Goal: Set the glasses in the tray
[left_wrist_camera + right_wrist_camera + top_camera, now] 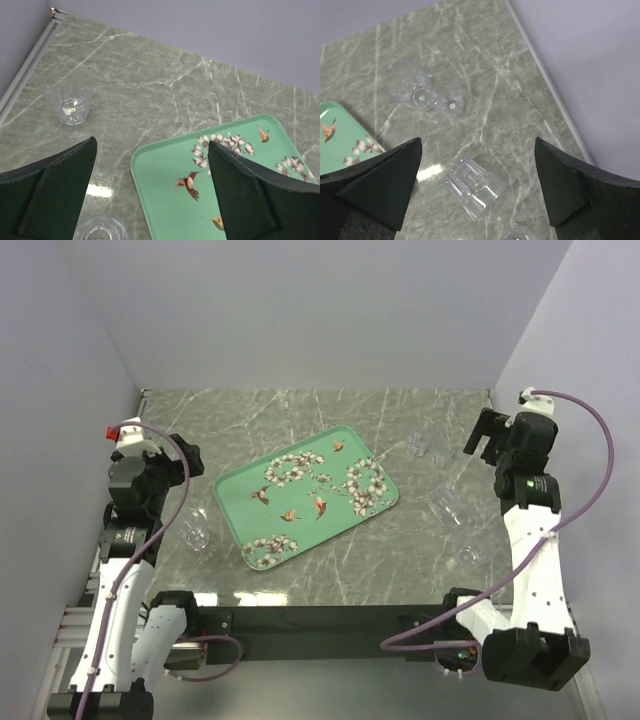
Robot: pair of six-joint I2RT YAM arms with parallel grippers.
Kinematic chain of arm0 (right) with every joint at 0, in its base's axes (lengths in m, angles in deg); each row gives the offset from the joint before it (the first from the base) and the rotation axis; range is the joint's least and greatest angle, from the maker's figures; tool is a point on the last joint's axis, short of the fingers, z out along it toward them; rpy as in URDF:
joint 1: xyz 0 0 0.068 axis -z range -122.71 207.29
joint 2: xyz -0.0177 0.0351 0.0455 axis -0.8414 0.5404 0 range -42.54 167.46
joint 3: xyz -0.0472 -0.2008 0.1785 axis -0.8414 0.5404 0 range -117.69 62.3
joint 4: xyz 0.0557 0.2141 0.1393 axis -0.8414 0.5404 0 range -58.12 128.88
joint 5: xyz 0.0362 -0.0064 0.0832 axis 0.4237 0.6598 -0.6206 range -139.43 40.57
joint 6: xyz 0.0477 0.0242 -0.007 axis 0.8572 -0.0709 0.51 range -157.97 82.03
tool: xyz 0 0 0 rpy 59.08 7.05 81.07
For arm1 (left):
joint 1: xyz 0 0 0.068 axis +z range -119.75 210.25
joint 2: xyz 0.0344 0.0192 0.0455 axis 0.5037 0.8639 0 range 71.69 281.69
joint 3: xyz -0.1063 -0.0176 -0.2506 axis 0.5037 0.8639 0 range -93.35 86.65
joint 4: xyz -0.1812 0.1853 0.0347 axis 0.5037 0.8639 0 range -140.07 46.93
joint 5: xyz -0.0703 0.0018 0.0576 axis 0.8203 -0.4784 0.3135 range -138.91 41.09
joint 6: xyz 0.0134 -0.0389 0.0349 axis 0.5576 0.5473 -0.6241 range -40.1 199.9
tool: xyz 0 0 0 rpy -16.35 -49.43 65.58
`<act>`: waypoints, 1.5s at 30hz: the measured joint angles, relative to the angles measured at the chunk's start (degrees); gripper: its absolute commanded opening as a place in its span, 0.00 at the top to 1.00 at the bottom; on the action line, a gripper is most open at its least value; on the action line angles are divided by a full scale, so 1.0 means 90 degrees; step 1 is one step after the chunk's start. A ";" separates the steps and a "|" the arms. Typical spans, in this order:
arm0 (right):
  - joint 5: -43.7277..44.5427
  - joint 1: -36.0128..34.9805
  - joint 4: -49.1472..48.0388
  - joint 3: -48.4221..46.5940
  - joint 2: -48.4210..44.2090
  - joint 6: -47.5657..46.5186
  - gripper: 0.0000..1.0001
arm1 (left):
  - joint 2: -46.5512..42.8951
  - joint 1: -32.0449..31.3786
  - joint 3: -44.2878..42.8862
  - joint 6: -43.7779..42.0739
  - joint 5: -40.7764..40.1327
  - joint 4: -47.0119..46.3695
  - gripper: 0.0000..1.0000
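Jaws left and right released, glasses [196, 533] faint on marble [420, 565] — one toppled, one cropped.

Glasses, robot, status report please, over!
Left claw, right claw open, empty. Glasses all on table, one glass tipped over. Tray bare. Nothing blocking.

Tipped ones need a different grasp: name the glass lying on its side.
The glass just right of the tray: it lies flat on its wall, whereas the others stand upright.
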 measured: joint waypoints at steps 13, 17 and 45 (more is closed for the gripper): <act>-0.4449 -0.0044 -0.0194 0.1770 -0.1613 -0.3405 0.00 | 0.0005 0.0000 -0.0753 -0.0024 0.0872 0.1022 0.01; -0.4847 0.0114 0.0012 0.1792 -0.1239 -0.4629 0.00 | -0.0223 0.0000 -0.0539 0.0058 0.1056 0.1086 0.01; -0.3759 0.1661 0.2856 0.0503 0.1297 -0.9972 0.05 | -0.1137 0.0000 0.0000 0.0355 0.1117 0.1634 0.01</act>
